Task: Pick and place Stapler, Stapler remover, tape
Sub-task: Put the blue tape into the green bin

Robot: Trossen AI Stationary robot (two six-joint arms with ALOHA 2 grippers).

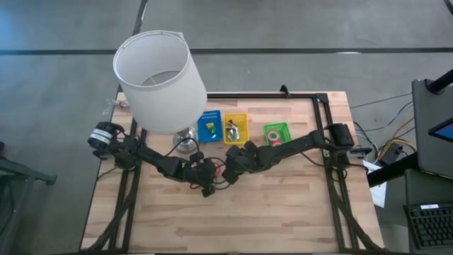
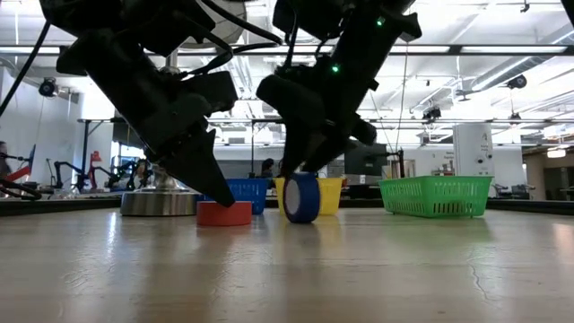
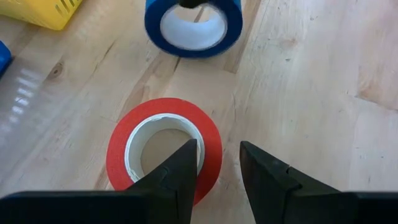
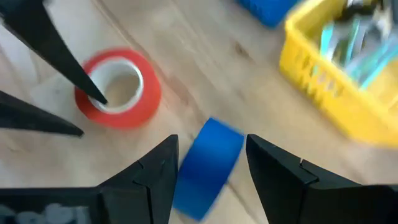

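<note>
While both arms met mid-desk (image 1: 283, 212), the left pincer (image 3: 219, 163) stood spread, one finger inside the red tape roll (image 3: 163, 149) lying flat, the other outside its wall. Right pincer (image 4: 210, 163) was spread around one blue tape roll (image 4: 208, 167) standing on edge. Three baskets sat behind: blue (image 2: 244, 191), yellow (image 2: 328, 192), green (image 2: 436, 195).

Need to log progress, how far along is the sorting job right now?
Done: items already lie in the yellow tray and green tray. In hand: left gripper straddles the red tape roll; right gripper brackets the upright blue tape roll. Both still need placing.
</note>
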